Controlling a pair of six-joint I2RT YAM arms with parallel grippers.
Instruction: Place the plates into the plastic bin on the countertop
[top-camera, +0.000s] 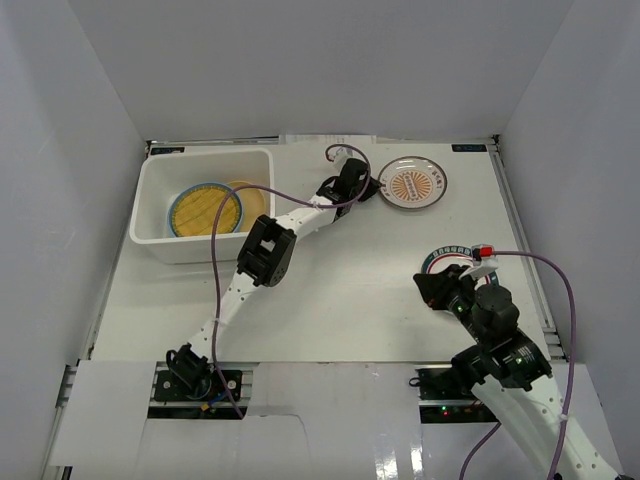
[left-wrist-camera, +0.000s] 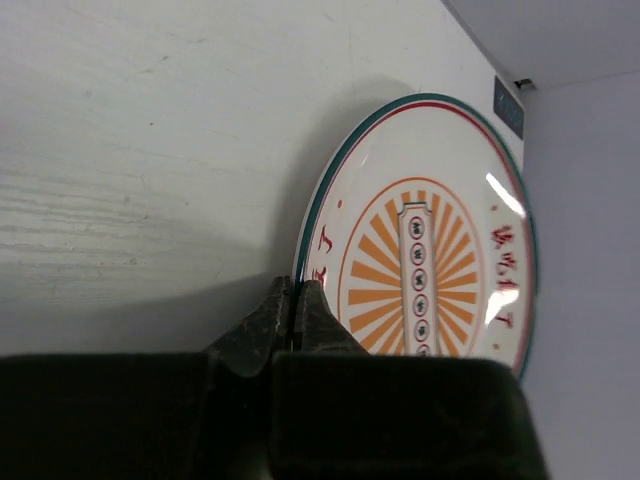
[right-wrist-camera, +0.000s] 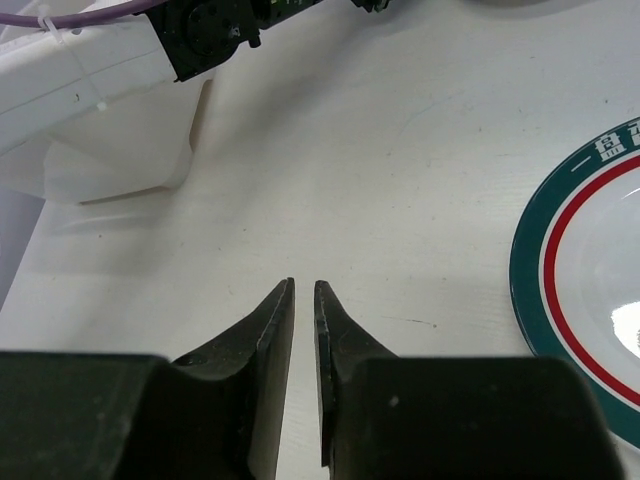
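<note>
Up by the far edge of the countertop (top-camera: 330, 290), left gripper (left-wrist-camera: 296, 305) is clamped on the sunburst plate (left-wrist-camera: 430, 250) rim. That thin bite could let it swing or slip before reaching the plastic bin (top-camera: 200, 248) in the far-left corner. Right gripper (right-wrist-camera: 304, 292): slightly apart, empty.

Non-task items only. Plain matte white enclosure panels stand on three sides: back wall (top-camera: 320, 60), left wall (top-camera: 60, 220), right wall (top-camera: 590, 180). A silver slotted metal rail (top-camera: 528, 270) runs down the right edge, and a matching left rail (top-camera: 98, 300) down the left. A small dark blue rectangular label (top-camera: 468, 148) sits at the far right corner. The left wrist view shows that label (left-wrist-camera: 507, 105) just beside the wall seam. A second blue label (top-camera: 165, 151) sits at the far left corner. Print on both is too small to read. Flat white sheets (top-camera: 330, 400) overlap along the near edge, with a glossy patch low, right of centre.
</note>
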